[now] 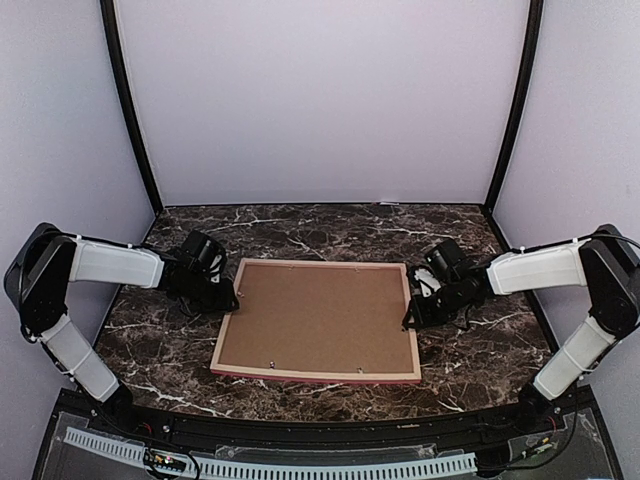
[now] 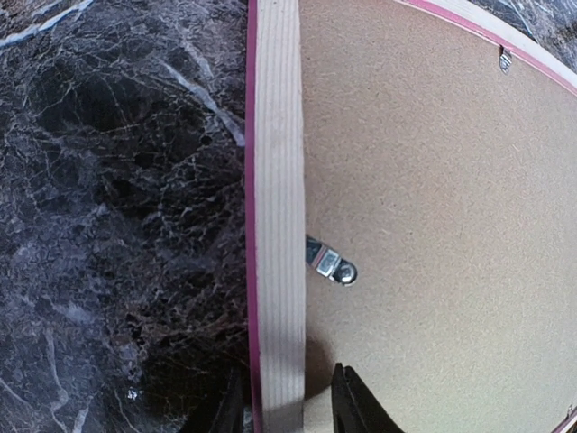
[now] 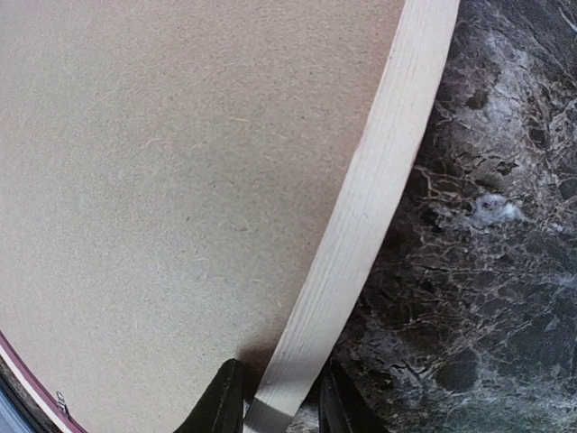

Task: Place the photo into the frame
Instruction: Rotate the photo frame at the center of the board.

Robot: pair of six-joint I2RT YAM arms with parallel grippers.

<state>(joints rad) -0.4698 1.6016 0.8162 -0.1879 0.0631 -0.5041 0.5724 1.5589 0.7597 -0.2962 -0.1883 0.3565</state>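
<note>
Our left fingers (image 2: 347, 406) stand narrow astride the left rail of the frame (image 2: 278, 180), one on each side; we cannot tell whether they pinch it. The frame lies back up, flat on the marble desk (image 1: 300, 225), with a brown backing board (image 1: 315, 315) filling it. Our right fingers (image 3: 225, 401) stand part open astride its right rail.

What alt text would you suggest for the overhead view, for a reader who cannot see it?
A pink-edged picture frame lies face down on a dark marble table, its brown backing board up. The left end effector is at its left rail and the right end effector at its right rail; no photo is visible.
</note>
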